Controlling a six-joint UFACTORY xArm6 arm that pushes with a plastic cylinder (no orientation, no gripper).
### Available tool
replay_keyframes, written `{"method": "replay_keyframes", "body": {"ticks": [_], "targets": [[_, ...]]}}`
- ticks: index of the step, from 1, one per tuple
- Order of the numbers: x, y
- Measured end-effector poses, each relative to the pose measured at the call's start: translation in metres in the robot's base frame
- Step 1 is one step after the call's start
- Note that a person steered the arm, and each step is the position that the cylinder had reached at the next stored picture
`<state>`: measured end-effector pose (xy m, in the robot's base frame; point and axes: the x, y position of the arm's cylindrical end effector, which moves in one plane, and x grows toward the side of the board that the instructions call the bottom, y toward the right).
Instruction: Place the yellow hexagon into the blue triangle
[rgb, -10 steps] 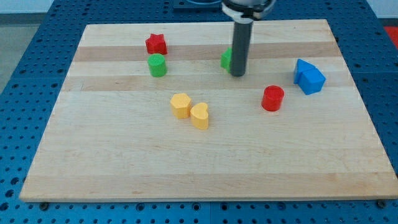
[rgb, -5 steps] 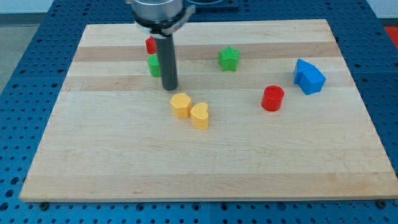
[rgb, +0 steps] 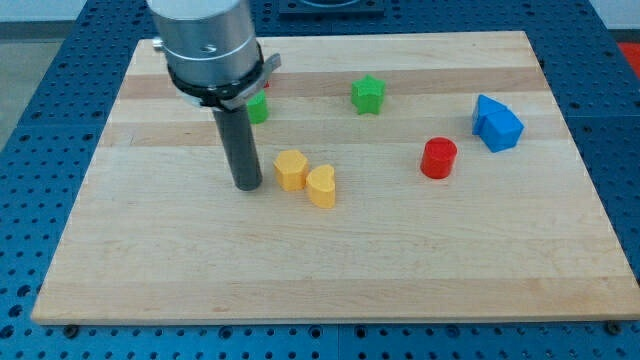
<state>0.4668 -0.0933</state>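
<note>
The yellow hexagon (rgb: 290, 169) lies on the wooden board near the middle, touching a yellow heart (rgb: 321, 186) at its lower right. My tip (rgb: 247, 186) rests on the board just left of the yellow hexagon, with a small gap between them. The blue triangle (rgb: 487, 108) sits at the view's right, pressed against a blue cube (rgb: 502, 129) at its lower right.
A red cylinder (rgb: 438, 158) stands between the yellow blocks and the blue pair. A green star (rgb: 368, 94) lies toward the view's top centre. A green block (rgb: 257, 108) shows partly behind the rod. The board's edge (rgb: 330, 312) runs along the view's bottom.
My tip has moved from the green star at the top centre leftward and down, ending just left of the yellow hexagon. No block has moved.
</note>
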Motion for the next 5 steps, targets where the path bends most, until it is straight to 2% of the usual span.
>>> {"method": "replay_keyframes", "body": {"ticks": [3,5], "targets": [[-0.001,0.057],[-0.031,0.061]]}}
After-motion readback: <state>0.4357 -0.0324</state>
